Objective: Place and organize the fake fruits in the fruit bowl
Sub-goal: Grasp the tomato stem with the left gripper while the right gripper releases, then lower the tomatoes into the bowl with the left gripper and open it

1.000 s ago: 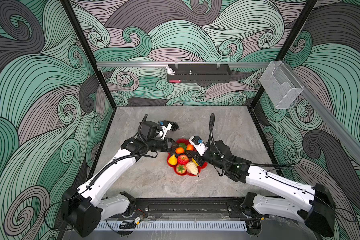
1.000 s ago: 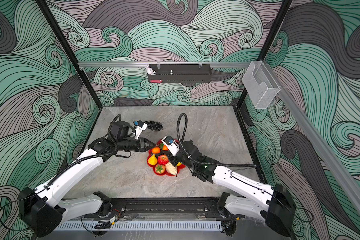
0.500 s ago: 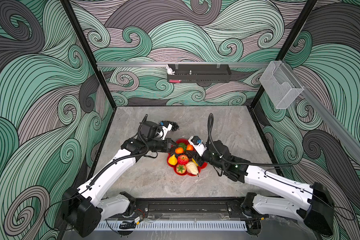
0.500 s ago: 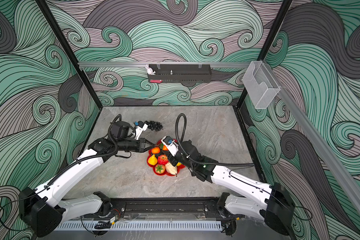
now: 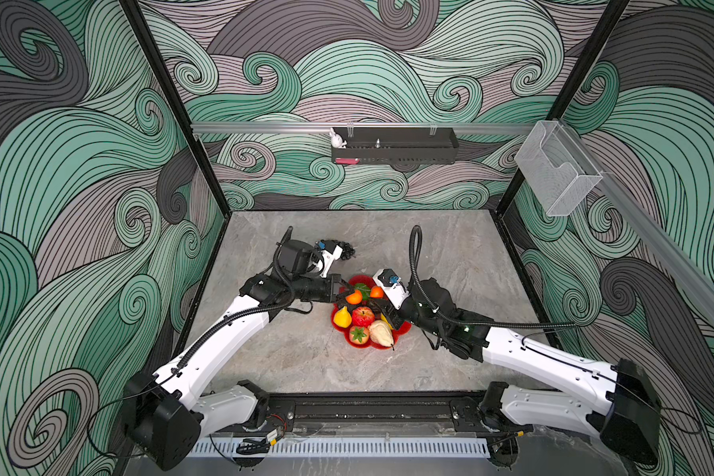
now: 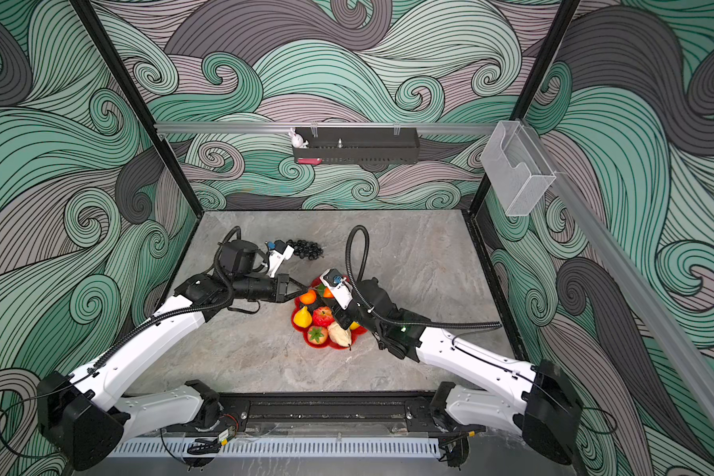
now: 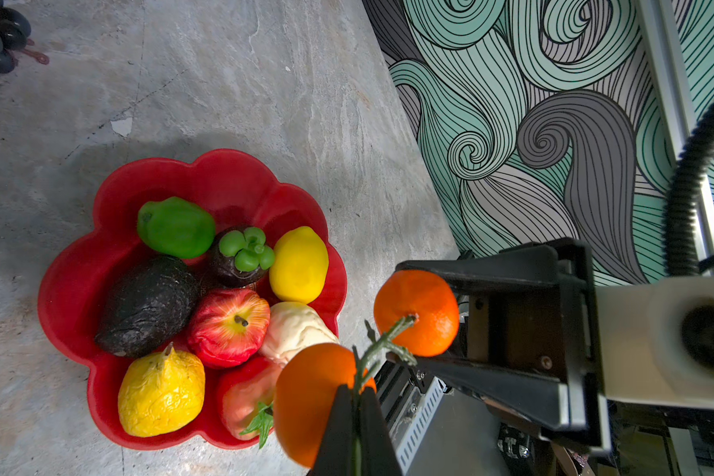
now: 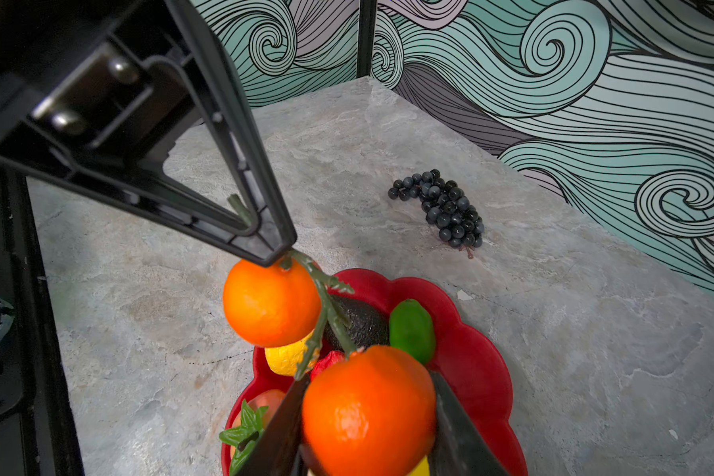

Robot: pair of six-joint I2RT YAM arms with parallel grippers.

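Note:
Two oranges joined by a green stem (image 8: 326,305) hang over the far side of the red fruit bowl (image 5: 405,328) (image 6: 306,342). My left gripper (image 7: 356,389) (image 5: 341,294) is shut on the stem beside one orange (image 7: 310,395) (image 8: 271,303). My right gripper (image 8: 367,383) (image 6: 330,298) holds the other orange (image 8: 367,412) (image 7: 416,313). The bowl (image 7: 71,263) holds a lime (image 7: 176,226), avocado (image 7: 147,305), apple (image 7: 227,325), lemons (image 7: 299,263), pear (image 7: 293,329) and tomato (image 7: 248,395). Dark grapes (image 8: 442,210) (image 5: 349,251) lie on the table beyond the bowl.
A black wall tray (image 5: 394,148) with a small white figure hangs on the back wall. A clear bin (image 5: 553,173) is fixed to the right wall. Both arms meet over the bowl, close to each other.
My left gripper has closed its jaws onto the green stem. The right gripper has kept its hold on its orange and barely moved.

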